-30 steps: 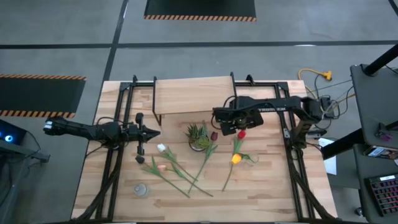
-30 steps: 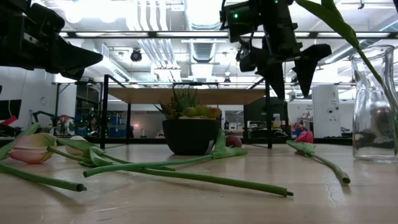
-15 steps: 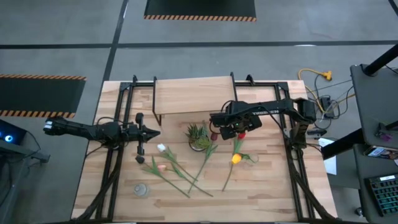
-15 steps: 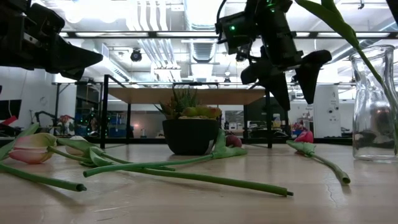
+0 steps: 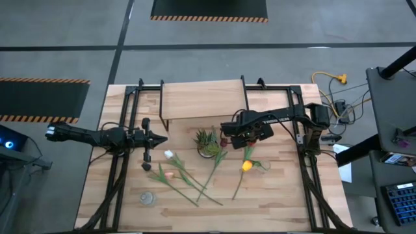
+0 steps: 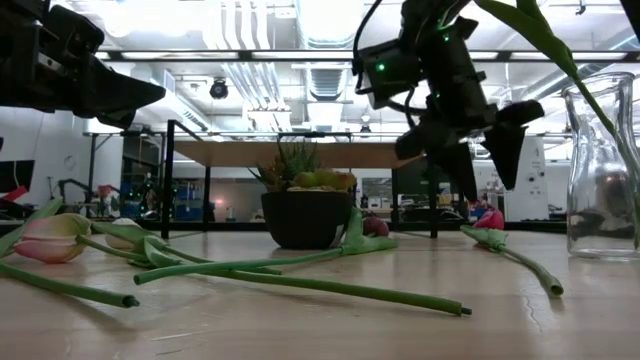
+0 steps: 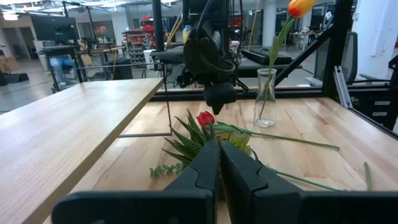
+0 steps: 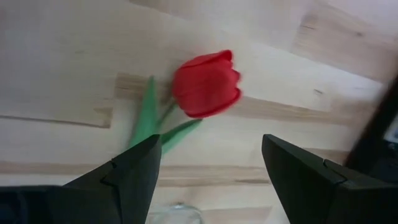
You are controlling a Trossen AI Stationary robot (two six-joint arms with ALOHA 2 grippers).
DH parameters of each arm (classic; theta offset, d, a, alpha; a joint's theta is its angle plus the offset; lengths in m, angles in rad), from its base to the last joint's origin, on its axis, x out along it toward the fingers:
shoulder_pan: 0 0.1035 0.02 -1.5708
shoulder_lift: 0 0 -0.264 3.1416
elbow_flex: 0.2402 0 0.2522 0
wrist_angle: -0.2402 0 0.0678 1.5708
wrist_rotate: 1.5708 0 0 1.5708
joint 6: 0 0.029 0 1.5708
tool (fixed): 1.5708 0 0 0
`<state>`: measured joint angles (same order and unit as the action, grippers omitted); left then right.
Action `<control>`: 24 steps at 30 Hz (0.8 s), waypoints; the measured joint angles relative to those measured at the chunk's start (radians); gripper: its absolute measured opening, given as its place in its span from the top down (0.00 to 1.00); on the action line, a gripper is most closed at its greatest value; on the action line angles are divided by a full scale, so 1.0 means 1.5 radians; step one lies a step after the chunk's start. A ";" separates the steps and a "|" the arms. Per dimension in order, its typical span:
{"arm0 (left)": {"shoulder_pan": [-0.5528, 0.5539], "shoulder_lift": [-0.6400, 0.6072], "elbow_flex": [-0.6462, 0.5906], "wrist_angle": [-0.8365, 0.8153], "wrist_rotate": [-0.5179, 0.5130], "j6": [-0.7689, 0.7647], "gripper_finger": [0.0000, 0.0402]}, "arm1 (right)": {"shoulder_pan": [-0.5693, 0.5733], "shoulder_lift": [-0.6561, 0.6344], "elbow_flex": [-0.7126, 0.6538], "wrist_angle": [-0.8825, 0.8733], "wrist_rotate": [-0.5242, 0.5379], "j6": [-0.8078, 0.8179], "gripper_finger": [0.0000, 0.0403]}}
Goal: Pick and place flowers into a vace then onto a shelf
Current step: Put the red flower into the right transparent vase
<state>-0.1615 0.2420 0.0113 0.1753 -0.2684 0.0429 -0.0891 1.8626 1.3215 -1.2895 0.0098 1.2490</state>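
The red tulip (image 8: 207,84) lies flat on the table, its stem (image 5: 247,153) running toward the near edge. My right gripper (image 8: 210,149) hangs open just above the head, pointing down, one finger on either side and touching nothing; the low view shows the right gripper (image 6: 482,160) above the red head (image 6: 490,216). A yellow tulip (image 5: 247,166) stands in the glass vase (image 6: 602,170). White (image 5: 169,155), pink (image 5: 169,174) and maroon (image 5: 223,141) tulips lie on the table. The shelf (image 5: 201,101) stands at the far edge. My left gripper (image 7: 219,146) is shut and waits at the table's left.
A small spiky potted plant (image 5: 207,143) stands just left of the red tulip, close to my right gripper. Long stems (image 6: 300,285) cross the middle of the table. A small round grey object (image 5: 147,198) sits near the left front. Black frame rails (image 5: 305,162) run along both sides.
My right gripper has come down toward the red tulip's head and shifted a little toward the near edge, tipping as it went. Its fingers have stayed open. The flowers have not moved.
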 joint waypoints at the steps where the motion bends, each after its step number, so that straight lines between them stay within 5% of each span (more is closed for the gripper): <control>1: 0.000 0.000 0.000 0.000 0.000 0.000 1.00 | 0.000 0.000 -0.003 0.013 -0.006 -0.004 0.33; 24: 0.000 0.000 0.000 0.000 0.000 0.000 1.00 | 0.003 -0.001 -0.099 0.118 -0.048 -0.015 0.35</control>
<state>-0.1616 0.2420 0.0113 0.1753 -0.2684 0.0429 -0.0853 1.8610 1.1731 -1.1125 -0.0616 1.2267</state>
